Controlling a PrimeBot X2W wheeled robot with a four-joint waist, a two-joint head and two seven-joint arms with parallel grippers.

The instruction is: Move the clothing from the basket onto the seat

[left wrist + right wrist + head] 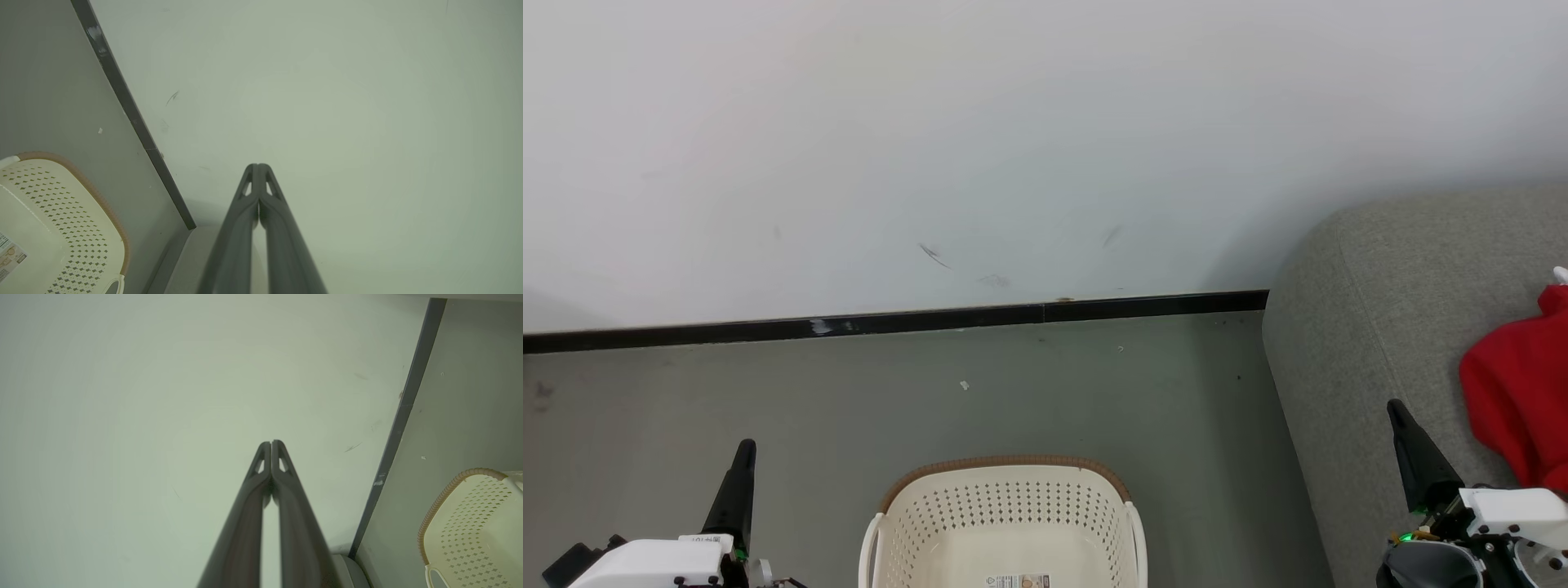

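The clothing [1521, 408], a bright red heap with a scrap of white at its top, lies on the seat [1380, 310] at the right edge of the head view, which cuts off part of it.

The right claw [1395, 407] is closed with nothing in it. In its wrist view the two dark fingers meet at their tips, and a thin slit of light shows lower down between them. From the head it stands over the grey seat, near the left of the red heap but apart from it. The left claw [745, 447] is likewise pressed shut on nothing, its tips together in its own wrist view. It points up over the floor [1094, 392] to the left of the basket [1005, 523].

The basket stands on the grey-green floor between the two claws, at the bottom middle of the head view. Its brown rim faces the wall [1013, 122], its perforated cream walls are in sight, and a label [1018, 581] shows on its bottom. It sits apart from the seat, with a strip of floor between them. A small pale speck [964, 385] lies on the floor beyond it. A black skirting board [890, 322] runs along the foot of the pale wall and ends behind the seat's rounded corner. A few dark scuff marks [935, 256] show on the wall above it.
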